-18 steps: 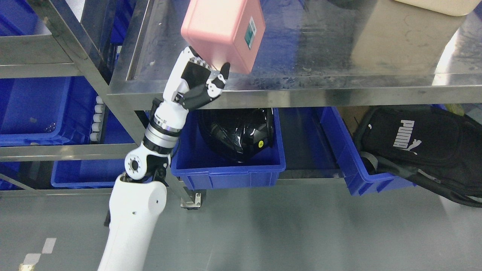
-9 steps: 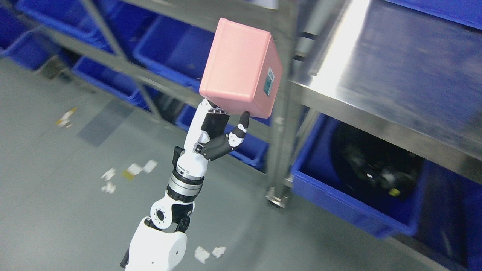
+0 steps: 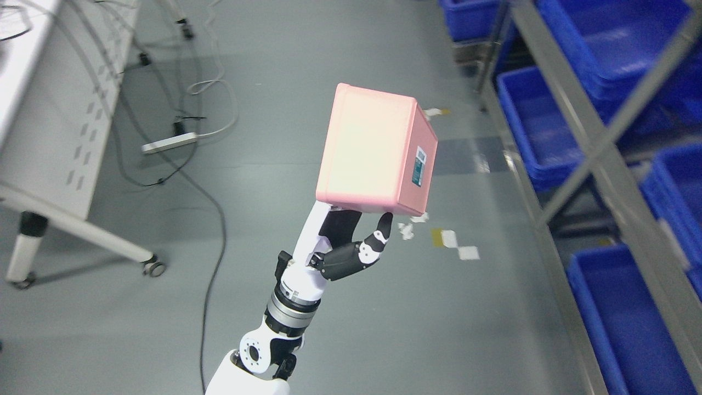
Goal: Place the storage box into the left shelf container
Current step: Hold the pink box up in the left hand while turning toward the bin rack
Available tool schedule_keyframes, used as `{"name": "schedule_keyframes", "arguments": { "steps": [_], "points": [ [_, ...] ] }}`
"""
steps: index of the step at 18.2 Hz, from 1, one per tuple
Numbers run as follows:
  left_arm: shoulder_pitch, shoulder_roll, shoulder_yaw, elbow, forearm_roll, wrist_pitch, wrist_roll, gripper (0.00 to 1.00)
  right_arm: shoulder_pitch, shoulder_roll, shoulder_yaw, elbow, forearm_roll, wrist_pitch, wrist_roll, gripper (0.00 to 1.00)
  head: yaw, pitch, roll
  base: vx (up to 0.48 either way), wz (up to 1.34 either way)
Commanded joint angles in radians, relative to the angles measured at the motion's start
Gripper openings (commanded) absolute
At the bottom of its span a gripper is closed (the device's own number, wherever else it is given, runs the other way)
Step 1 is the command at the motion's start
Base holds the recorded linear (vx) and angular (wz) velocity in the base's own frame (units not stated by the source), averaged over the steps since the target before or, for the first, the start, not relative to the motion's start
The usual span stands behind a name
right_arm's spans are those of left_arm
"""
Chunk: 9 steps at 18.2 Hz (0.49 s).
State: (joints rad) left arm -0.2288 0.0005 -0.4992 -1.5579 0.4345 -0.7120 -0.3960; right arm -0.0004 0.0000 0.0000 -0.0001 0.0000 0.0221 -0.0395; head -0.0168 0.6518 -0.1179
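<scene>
One pink storage box (image 3: 375, 156); one left hand (image 3: 343, 247)

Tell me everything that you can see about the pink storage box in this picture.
The pink storage box is a plain rectangular box with rounded edges, of what looks like smooth matte plastic. A small teal and white label sits on its right side face. It is tilted and held in the air above the grey floor. The left hand grips it from below, with the thumb touching its lower edge. Nothing else touches it.
</scene>
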Motion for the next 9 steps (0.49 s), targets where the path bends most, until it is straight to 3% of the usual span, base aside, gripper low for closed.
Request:
{"name": "schedule_keyframes", "arguments": {
  "steps": [1, 5, 9],
  "points": [
    [0.080, 0.017, 0.023, -0.038, 0.000, -0.010, -0.001, 0.04, 0.010, -0.017, -0.005, -0.017, 0.002, -0.001, -0.003, 1.00, 0.0000, 0.000, 0.000, 0.342, 1.10],
    [0.098, 0.017, 0.036, -0.037, 0.000, -0.012, -0.001, 0.04, 0.010, -0.017, -0.005, -0.017, 0.002, -0.001, -0.003, 1.00, 0.0000, 0.000, 0.000, 0.420, 0.99],
    [0.115, 0.017, 0.044, -0.037, 0.000, -0.012, -0.001, 0.04, 0.010, -0.017, -0.005, -0.017, 0.002, -0.001, -0.003, 1.00, 0.0000, 0.000, 0.000, 0.519, 0.22]
  ]
}}
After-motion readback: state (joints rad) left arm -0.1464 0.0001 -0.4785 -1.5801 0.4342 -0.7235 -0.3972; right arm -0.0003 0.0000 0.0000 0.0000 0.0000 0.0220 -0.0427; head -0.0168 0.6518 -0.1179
